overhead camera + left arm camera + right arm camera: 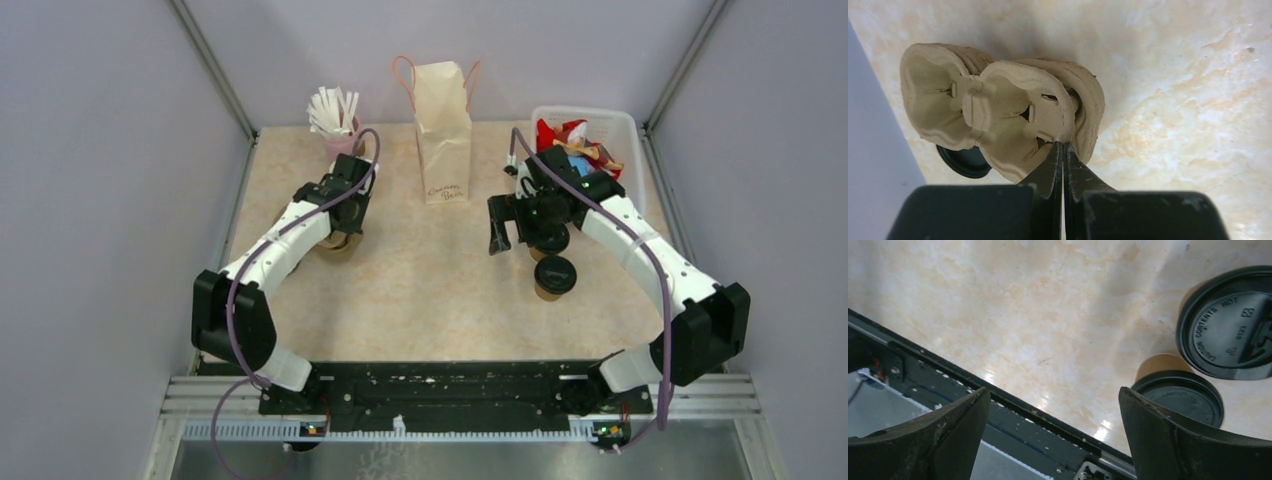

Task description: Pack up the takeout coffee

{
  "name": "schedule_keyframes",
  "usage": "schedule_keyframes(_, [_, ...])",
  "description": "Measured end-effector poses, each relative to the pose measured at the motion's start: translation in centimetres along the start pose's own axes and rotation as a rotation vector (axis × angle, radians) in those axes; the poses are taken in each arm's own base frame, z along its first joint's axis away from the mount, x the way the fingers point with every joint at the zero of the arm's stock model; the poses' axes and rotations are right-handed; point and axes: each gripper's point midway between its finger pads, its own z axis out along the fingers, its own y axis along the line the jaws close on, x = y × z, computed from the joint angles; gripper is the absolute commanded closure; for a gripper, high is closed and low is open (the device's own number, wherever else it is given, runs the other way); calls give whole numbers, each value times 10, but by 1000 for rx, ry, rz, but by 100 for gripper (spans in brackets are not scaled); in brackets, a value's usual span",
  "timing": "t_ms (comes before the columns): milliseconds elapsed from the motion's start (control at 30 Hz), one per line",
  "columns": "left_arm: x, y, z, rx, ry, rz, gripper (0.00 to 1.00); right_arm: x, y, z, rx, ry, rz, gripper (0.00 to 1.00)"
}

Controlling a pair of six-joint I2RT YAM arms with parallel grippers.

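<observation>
The near cup [555, 277] stands upright right of centre, long axis vertical, black lid up; the far cup [1228, 322] stands likewise just behind it. Above them the right gripper [1053, 430] hangs wide open, empty. Far left, the left gripper [1063, 147] is closed, tips against stacked pulp carriers [1013, 115]

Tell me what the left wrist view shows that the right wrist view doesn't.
Left wrist only: stacked pulp cup carriers, a black lid partly hidden by them, the left gripper shut at the top carrier's rim. Right wrist only: two lidded coffee cups, the right gripper open, the table's front rail. Both: the beige marbled tabletop.
</observation>
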Motion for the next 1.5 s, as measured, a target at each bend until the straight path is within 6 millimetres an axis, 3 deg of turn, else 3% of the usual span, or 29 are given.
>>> schedule_keyframes(133, [5,-8,-9,24,6,-81,100,-10,16,3,-69,-27,68,4])
schedule_keyframes(300, [16,-21,-24,83,-11,-145,100,-37,42,11,-193,-143,233,9])
schedule_keyframes(433, [26,-33,-33,145,-17,-172,100,-32,62,29,-287,-217,430,12])
schedule_keyframes(567, [31,-47,-37,211,-26,-177,100,-34,95,45,-363,-257,553,15])
schedule_keyframes(700, [33,-64,-39,271,-23,-157,100,-57,131,59,-429,-283,627,18])
schedule_keyframes(800, [32,-72,-42,301,-29,-143,100,-71,151,81,-456,-274,686,22])
schedule_keyframes(967, [30,-79,-43,324,-40,-130,100,-70,171,131,-440,-208,757,23])
schedule_keyframes(1067, [32,-81,-44,336,-40,-126,100,-70,183,147,-437,-186,762,26])
schedule_keyframes(1300, [35,-84,-49,358,-50,-115,100,-74,205,167,-472,-163,786,43])
schedule_keyframes(1500, [35,-85,-50,367,-52,-101,100,-78,223,179,-494,-146,779,44])
